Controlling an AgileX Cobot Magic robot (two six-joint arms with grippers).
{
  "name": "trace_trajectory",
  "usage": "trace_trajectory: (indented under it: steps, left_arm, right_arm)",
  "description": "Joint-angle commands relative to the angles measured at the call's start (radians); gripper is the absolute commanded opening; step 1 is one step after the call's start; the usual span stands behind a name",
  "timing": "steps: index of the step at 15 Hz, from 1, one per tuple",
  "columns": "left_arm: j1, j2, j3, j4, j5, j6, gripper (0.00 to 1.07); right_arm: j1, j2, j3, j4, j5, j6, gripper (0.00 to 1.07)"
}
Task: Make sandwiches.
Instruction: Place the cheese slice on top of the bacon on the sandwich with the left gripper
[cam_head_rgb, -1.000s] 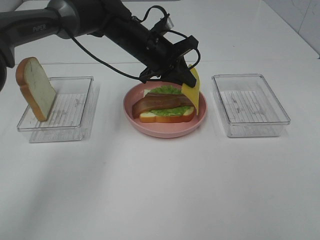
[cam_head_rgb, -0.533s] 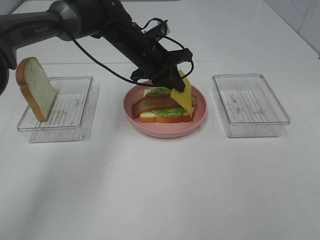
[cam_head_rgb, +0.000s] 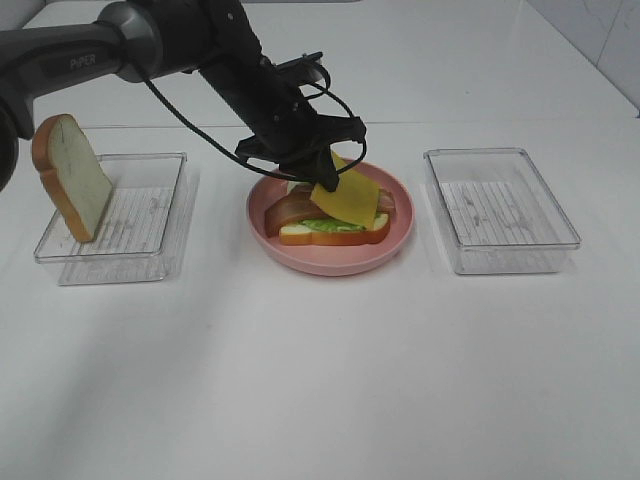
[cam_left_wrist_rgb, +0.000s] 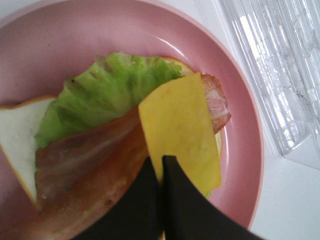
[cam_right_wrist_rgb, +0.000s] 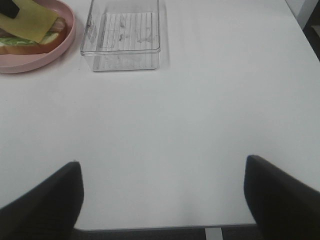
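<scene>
Left gripper (cam_left_wrist_rgb: 161, 167) pinched shut on thin yellow cheese slice (cam_left_wrist_rgb: 181, 127), now swung down from upright to lying tilted over glossy reddish bacon (cam_left_wrist_rgb: 85, 165) and frilly lettuce (cam_left_wrist_rgb: 107, 90). Cheese nearly placed; release looks next. Sandwich on round pink plate (cam_head_rgb: 395, 250). Top bread slice (cam_head_rgb: 72, 178) waits in clear ribbed tray (cam_head_rgb: 140, 215). Right gripper (cam_right_wrist_rgb: 162, 200) spread wide, empty, over bare table.

Bright, even, diffuse light from overhead. Soft faint shadows only, beside the clear trays (cam_head_rgb: 110, 218) and under the pink plate (cam_head_rgb: 330, 258). Mild glare on the white table (cam_head_rgb: 330, 380) and plate rim. Close black fingers (cam_left_wrist_rgb: 150, 210) slightly soft in the left wrist view; blurred dark shapes low in the right.
</scene>
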Motion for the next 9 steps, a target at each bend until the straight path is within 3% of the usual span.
trace_trajectory:
  steps: [1, 4, 5, 7, 9]
  left_arm:
    - [-0.002, -0.003, -0.007, 0.009, -0.017, -0.018, 0.00]
    - [-0.002, -0.003, -0.007, 0.013, -0.017, -0.024, 0.00]
    - [-0.002, -0.004, -0.007, 0.014, -0.014, -0.024, 0.06]
    - [-0.002, -0.004, -0.007, 0.027, -0.007, -0.024, 0.23]
    - [-0.002, -0.017, -0.007, 0.079, -0.004, -0.037, 0.66]
  right_arm:
    - [-0.002, -0.021, 0.003, 0.005, -0.008, -0.003, 0.85]
    - [-0.002, -0.021, 0.003, 0.005, -0.008, -0.003, 0.85]
    - [-0.002, -0.021, 0.003, 0.005, -0.008, -0.003, 0.85]
    - [-0.002, -0.021, 0.003, 0.005, -0.008, -0.003, 0.85]
    - [-0.002, -0.021, 0.003, 0.005, -0.008, -0.003, 0.85]
